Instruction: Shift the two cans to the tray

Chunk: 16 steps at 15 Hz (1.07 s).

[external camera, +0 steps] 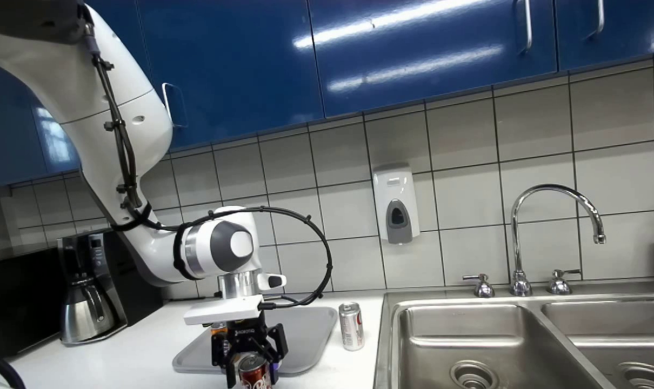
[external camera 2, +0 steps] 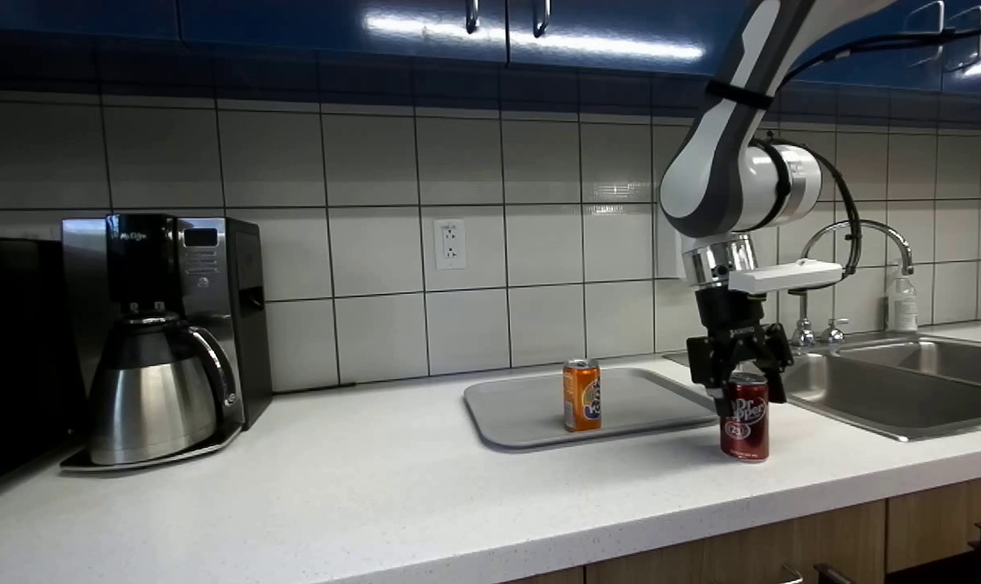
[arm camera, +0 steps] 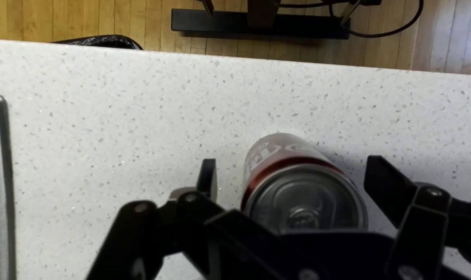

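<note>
The dark red can (external camera 2: 746, 434) stands upright on the counter, just off the tray's near corner. My gripper (external camera 2: 750, 397) points down over it, fingers open on either side of its upper part. In the wrist view the red can (arm camera: 286, 153) sits between the fingers (arm camera: 292, 175), with a gap on each side. In an exterior view the red can (external camera: 255, 374) is partly cut off by the frame edge. The silver-grey can (external camera: 352, 327) stands upright on the counter between tray and sink; elsewhere it is hidden or out of view. The pale grey tray (external camera: 308, 335) also shows in an exterior view (external camera 2: 515, 405).
An orange can (external camera 2: 581, 395) stands upright on the tray's near part. The steel sink (external camera: 462, 324) with its faucet (external camera: 516, 243) lies beside the silver-grey can. A coffee maker (external camera 2: 158, 349) stands at the counter's far end. The counter's front edge (arm camera: 235, 57) is near the red can.
</note>
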Motion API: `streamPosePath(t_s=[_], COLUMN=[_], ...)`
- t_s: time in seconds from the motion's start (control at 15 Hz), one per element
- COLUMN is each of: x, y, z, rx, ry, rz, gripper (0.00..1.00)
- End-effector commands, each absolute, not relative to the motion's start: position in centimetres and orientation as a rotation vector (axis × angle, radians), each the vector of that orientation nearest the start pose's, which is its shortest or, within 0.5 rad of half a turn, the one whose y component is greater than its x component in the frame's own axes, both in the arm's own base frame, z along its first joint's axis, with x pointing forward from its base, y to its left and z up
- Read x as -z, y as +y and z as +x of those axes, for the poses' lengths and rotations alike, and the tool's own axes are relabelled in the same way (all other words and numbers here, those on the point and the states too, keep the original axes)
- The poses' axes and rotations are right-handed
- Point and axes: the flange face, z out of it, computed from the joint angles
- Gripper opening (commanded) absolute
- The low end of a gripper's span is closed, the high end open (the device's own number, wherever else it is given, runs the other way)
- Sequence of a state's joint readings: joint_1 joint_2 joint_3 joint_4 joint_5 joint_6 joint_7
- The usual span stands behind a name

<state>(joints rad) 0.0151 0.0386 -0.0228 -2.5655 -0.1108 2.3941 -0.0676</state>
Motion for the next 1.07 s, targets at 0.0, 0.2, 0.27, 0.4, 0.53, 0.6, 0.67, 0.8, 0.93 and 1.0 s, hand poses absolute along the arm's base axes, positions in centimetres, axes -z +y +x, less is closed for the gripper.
streamPosePath(t_s=[0.0, 0.2, 0.27, 0.4, 0.53, 0.6, 0.67, 0.8, 0.93, 1.0], x=[-23.8, -23.8, -23.9, -24.7, -25.8, -26.2, -26.8, -27.6, -28.1, -28.2], y=[-0.5, -0.6, -0.7, -0.8, -0.6, -0.5, -0.4, -0.2, -0.1, 0.1], z=[42.5, 42.5, 42.4, 42.2, 42.4, 42.6, 43.0, 43.9, 44.9, 45.5], rx=[-0.312, -0.308, -0.307, -0.309, -0.28, -0.268, -0.247, -0.208, -0.174, -0.17], ry=[-0.267, -0.271, -0.265, -0.247, -0.263, -0.269, -0.273, -0.273, -0.273, -0.272], rz=[-3.17, -3.173, -3.178, -3.165, -3.165, -3.163, -3.162, -3.162, -3.163, -3.158], gripper=[0.65, 0.42, 0.38, 0.38, 0.38, 0.38, 0.38, 0.38, 0.38, 0.38])
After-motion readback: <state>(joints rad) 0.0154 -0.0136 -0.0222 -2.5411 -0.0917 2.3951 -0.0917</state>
